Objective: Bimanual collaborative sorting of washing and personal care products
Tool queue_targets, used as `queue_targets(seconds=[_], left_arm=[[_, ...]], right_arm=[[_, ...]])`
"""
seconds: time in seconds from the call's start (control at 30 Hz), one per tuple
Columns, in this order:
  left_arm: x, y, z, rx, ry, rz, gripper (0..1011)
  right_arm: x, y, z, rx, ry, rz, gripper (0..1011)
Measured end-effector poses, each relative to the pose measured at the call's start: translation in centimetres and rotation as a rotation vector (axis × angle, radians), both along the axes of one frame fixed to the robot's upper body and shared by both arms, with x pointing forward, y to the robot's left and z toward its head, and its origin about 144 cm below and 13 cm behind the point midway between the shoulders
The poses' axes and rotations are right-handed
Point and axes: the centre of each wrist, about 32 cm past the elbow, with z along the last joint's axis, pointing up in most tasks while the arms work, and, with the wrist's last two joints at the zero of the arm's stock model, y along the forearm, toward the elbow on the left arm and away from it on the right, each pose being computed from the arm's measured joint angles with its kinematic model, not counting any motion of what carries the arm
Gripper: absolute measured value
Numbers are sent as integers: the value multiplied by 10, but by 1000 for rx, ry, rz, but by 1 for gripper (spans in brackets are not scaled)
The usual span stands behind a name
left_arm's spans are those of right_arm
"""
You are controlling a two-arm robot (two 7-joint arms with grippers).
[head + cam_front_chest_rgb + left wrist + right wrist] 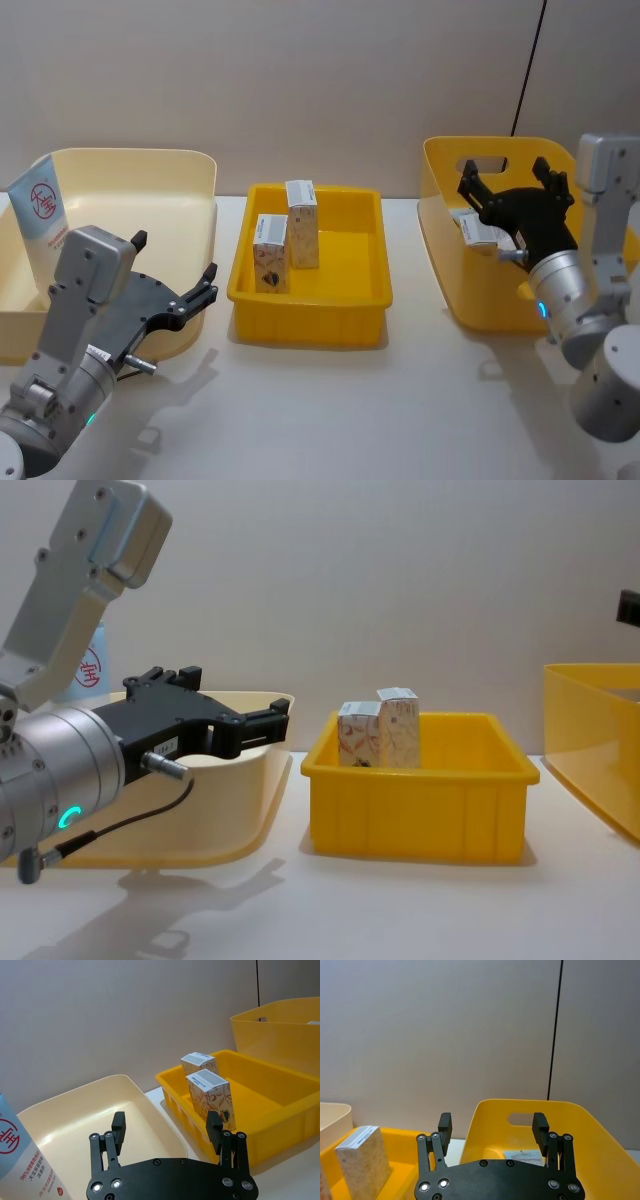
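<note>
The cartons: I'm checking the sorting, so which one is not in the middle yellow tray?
The carton lying in the tall yellow bin on the robot's right, under the open right gripper. The other two cartons stand upright in the middle tray.

We are seeing two cartons (287, 240) standing in the centre tray (350, 300), a tube (42, 213) leaning in the nine-o'clock bin (190, 175), another carton (478, 229) lying in the three-o'clock bin (440, 180).

Two white cartons (286, 238) with reddish-orange swirls; a yellow tray (310, 310); a cream bin (190, 170); a light-blue-and-white tube (40, 210), red logo; a yellow bin (440, 180).
</note>
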Motion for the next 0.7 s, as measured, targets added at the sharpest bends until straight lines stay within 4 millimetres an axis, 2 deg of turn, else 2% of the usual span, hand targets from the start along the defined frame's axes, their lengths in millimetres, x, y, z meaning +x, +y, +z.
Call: queue_targets(seconds=[0.17, 0.7], left_arm=[[0, 0, 0, 0, 0, 0, 1003], [0, 0, 0, 0, 0, 0, 1003]], right_arm=[[-8, 1, -4, -7, 5, 26, 1001], [-51, 10, -28, -31, 48, 180, 1001]])
